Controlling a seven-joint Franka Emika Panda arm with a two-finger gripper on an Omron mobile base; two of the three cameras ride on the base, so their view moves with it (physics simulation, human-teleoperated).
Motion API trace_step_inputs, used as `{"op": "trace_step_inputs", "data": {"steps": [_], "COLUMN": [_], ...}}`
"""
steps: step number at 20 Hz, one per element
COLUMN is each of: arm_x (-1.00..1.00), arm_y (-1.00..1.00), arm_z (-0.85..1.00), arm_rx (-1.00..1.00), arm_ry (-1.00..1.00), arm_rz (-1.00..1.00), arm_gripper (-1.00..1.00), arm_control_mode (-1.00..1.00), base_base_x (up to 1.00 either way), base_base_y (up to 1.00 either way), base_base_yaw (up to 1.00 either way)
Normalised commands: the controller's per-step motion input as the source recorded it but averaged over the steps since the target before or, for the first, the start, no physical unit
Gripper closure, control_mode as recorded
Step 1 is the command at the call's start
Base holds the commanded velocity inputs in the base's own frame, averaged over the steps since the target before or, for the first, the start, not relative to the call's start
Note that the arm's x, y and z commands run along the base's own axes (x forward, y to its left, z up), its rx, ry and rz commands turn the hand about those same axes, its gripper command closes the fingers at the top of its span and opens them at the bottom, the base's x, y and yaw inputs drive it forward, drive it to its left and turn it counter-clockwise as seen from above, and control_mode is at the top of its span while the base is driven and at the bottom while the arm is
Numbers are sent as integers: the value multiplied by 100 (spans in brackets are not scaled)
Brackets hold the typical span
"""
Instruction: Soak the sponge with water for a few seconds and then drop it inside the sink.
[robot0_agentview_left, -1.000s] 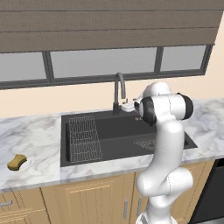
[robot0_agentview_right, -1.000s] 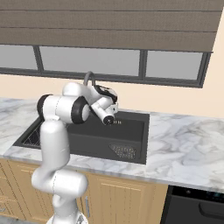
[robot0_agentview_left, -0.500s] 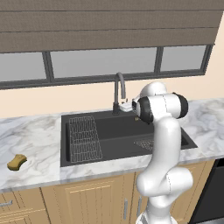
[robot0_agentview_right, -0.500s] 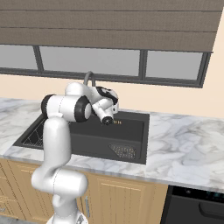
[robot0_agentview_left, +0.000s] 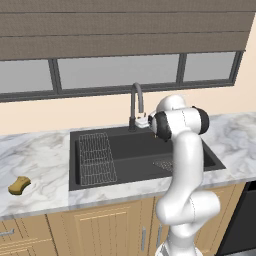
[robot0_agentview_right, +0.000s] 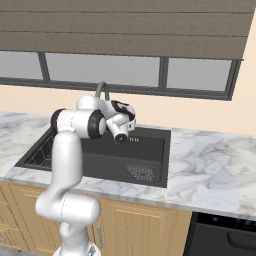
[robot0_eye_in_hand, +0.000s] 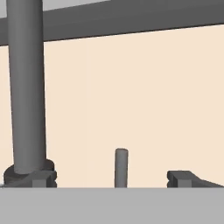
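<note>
Sponge (robot0_agentview_left: 19, 185): lies at the far left on the marble bench (robot0_agentview_left: 40, 165), well apart from the sink (robot0_agentview_left: 135, 150) and from the arm. It is untouched and dry as far as the views show.

Sink: the wire rack (robot0_agentview_left: 96, 158) occupies the left part of the basin; the mesh strainer (robot0_agentview_right: 140, 172) sits toward the right. No water stream is visible under the faucet (robot0_agentview_left: 135, 102).

Pincer (robot0_agentview_left: 145, 121): positioned at the rear of the sink, just beside the faucet base. In the hand view the faucet column (robot0_eye_in_hand: 27, 87) rises at left, a short upright lever (robot0_eye_in_hand: 121, 167) stands centred between the finger tips (robot0_eye_in_hand: 181, 177), and the fingers stand apart, holding nothing.

Task status, by judgement: the current step is opening the tap. No step is complete. Remaining: start the water, fetch the sponge from the left of the bench, hold it under the stream for a few seconds, release it into the basin.
</note>
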Motion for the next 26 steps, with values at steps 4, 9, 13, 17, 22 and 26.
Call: {"op": "trace_step_inputs", "data": {"steps": [4, 9, 13, 17, 22, 26], "arm_x": [24, 21, 25, 26, 29, 7], "arm_y": [-1, -9, -7, -3, -1, -14], "arm_z": [-5, -3, -7, -20, -18, -1], "arm_rx": [0, 0, 0, 0, 0, 0], "arm_ry": [0, 0, 0, 0, 0, 0], "arm_rz": [-4, -5, -4, -2, 0, -3], "arm_gripper": [-100, -100, -100, -100, -100, -100], "arm_control_mode": [-100, -100, -100, -100, -100, -100], "base_base_x": [0, 0, 0, 0, 0, 0], "base_base_y": [0, 0, 0, 0, 0, 0], "base_base_yaw": [0, 0, 0, 0, 0, 0]}}
